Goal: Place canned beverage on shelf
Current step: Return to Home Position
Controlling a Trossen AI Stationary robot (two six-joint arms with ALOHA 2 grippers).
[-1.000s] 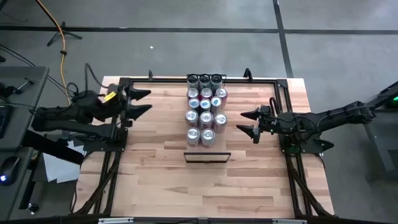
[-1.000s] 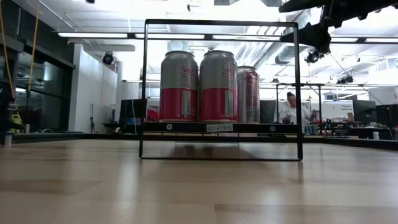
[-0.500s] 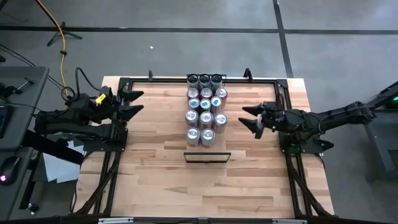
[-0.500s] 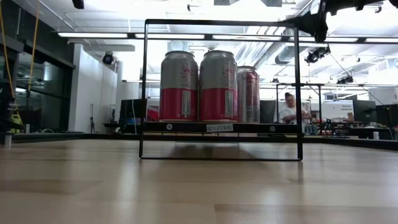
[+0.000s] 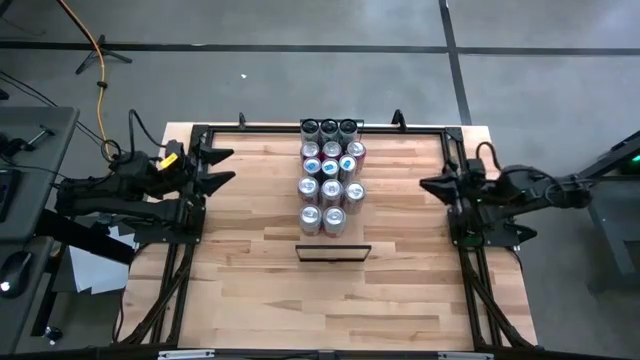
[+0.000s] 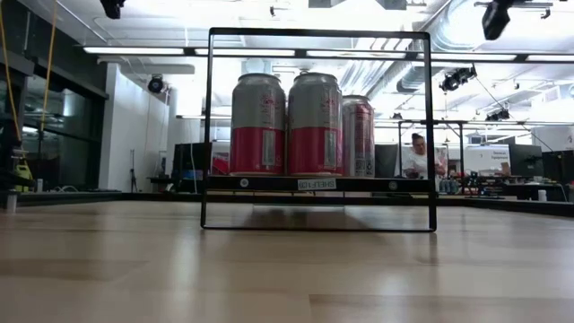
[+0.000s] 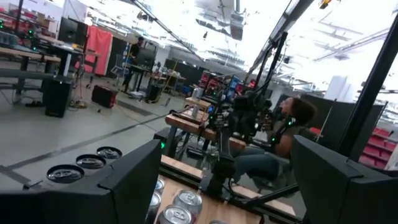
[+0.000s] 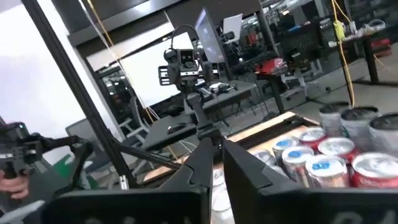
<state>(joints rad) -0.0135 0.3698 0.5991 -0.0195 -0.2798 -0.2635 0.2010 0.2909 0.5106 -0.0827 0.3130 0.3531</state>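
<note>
We see the cans standing upright in a tight block on the shelf, in the middle of the table. From table height, two red-and-silver cans stand side by side at the front edge of the shelf, inside a thin black frame, and a pink can stands behind them to the right.

The left gripper hangs near the table's left side, well apart from the cans. Its fingers are spread wide and grasp nothing.

The right gripper hangs near the table's right side, also well apart from the cans. Its fingers are drawn almost together and hold nothing.

Beyond the table we see a seated person.
</note>
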